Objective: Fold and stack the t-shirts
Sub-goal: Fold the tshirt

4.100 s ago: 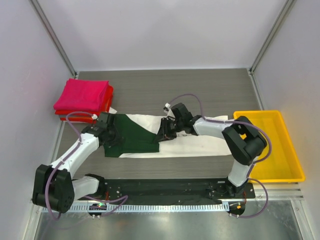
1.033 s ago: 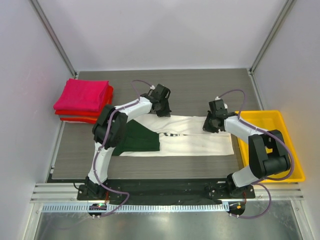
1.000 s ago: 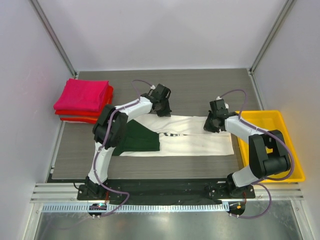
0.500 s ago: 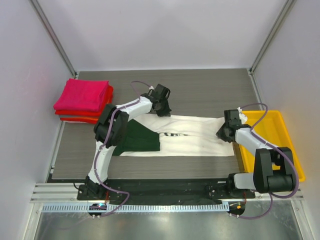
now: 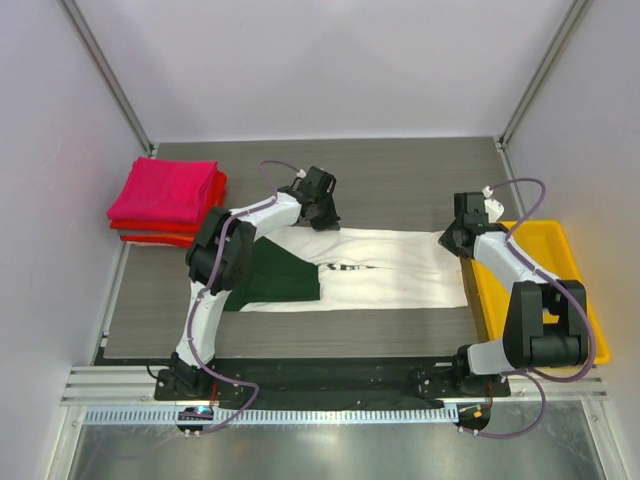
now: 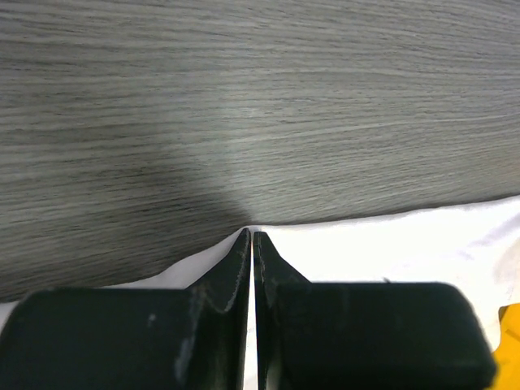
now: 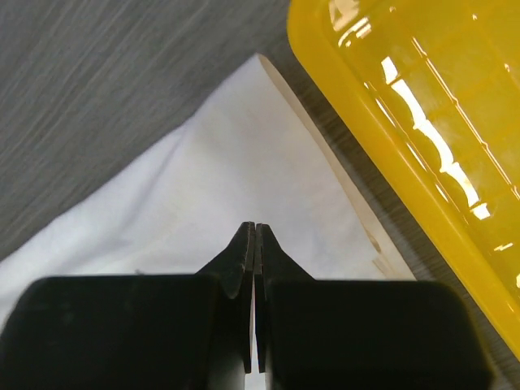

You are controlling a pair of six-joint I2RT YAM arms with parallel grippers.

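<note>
Left gripper pinched shut on the shirt's far edge

I see the cream-white t-shirt [image 5: 400, 282] flat mid-table. My left gripper [image 5: 322, 218] is closed at its 11 o'clock edge, where the cloth lifts to a point. My right gripper [image 5: 453, 241] is closed, tips over its 2 o'clock corner, beside the yellow tray [image 5: 598, 352]. The folded pink and red t-shirts [image 5: 165, 192] sit at 10 o'clock.

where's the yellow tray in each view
top external: the yellow tray sits at the right side of the picture.
left wrist: only a yellow sliver at the lower right edge, probably it.
right wrist: it fills the upper right corner.
shared landmark: the cream-white t-shirt beside it.
</note>
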